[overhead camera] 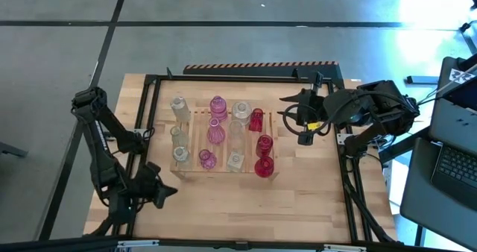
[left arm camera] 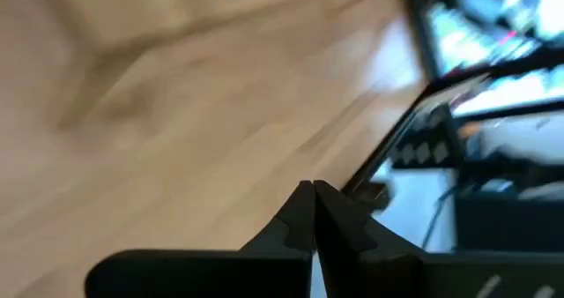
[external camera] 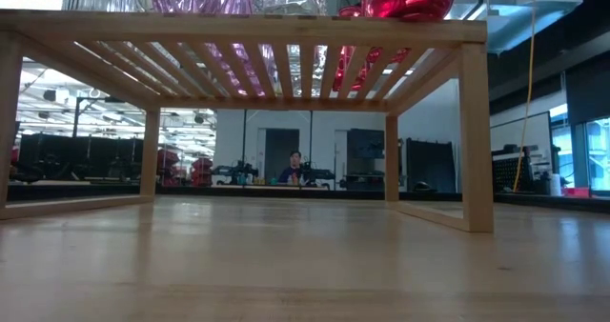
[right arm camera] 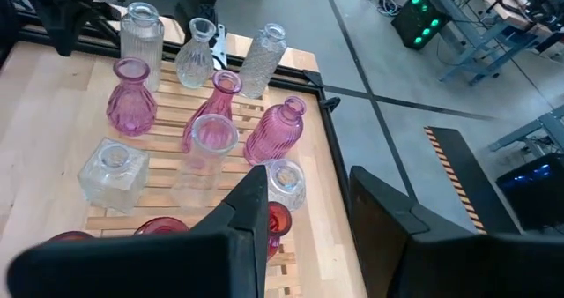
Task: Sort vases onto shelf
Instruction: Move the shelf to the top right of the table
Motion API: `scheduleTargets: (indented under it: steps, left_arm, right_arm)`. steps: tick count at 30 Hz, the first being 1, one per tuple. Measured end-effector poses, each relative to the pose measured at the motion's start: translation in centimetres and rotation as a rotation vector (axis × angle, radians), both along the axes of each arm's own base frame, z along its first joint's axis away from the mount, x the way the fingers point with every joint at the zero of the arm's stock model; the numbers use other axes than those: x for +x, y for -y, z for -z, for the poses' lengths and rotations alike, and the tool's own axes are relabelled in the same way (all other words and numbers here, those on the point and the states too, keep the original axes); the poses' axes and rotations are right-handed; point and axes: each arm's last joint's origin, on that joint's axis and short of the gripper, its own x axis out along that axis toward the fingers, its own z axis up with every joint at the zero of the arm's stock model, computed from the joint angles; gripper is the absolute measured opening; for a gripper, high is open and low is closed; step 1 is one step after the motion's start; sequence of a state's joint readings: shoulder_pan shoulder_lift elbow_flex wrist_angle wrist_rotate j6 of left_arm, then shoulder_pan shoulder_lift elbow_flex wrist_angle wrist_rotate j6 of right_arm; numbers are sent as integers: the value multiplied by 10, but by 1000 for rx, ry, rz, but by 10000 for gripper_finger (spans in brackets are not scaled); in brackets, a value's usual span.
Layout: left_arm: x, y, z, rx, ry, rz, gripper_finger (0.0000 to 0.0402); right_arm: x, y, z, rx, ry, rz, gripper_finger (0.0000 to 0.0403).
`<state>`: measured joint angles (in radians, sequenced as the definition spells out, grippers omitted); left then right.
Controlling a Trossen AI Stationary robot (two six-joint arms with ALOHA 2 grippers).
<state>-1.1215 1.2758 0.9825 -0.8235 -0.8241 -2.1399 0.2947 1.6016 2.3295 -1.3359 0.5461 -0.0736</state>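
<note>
The shelf (overhead camera: 197, 139), a light wooden slat rack, stands mid-table and bears several vases. Clear ones (overhead camera: 179, 135) stand in its left row, pink ones (overhead camera: 215, 130) beside them, then clear ones (overhead camera: 236, 130), and red ones (overhead camera: 264, 144) on the right. In the low view only their bases show above the shelf's top rail (external camera: 286, 22). My right gripper (overhead camera: 292, 110) hovers open, high to the right of the shelf (right arm camera: 163, 170), with nothing between its fingers. My left gripper (overhead camera: 170, 193) is shut and empty over bare tabletop near the front left (left arm camera: 313, 197).
Black frame rails (overhead camera: 149, 103) run round the tabletop. Bare planks (overhead camera: 246, 203) lie between the shelf and the near edge. A laptop (overhead camera: 455, 162) sits off the table's right side. A person (external camera: 295, 165) shows far off in the room.
</note>
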Motion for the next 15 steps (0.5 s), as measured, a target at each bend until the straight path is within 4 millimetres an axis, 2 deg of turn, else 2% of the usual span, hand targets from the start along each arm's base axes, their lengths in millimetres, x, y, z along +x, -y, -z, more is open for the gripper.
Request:
scheduleTargets:
  steps: [4,8,12,15]
  left_arm:
    - [-7,-4,6,21,-176,69,0]
    - [-13,-16,12,118,-336,78,0]
    - [-14,-28,13,223,-395,47,0]
    - [-14,-31,14,294,-419,96,0]
  right_arm:
    - [0,0,0,2,1,0,106]
    - [0,0,0,2,1,1,106]
    - [0,0,0,10,5,7,106]
    - [0,0,0,16,7,11,106]
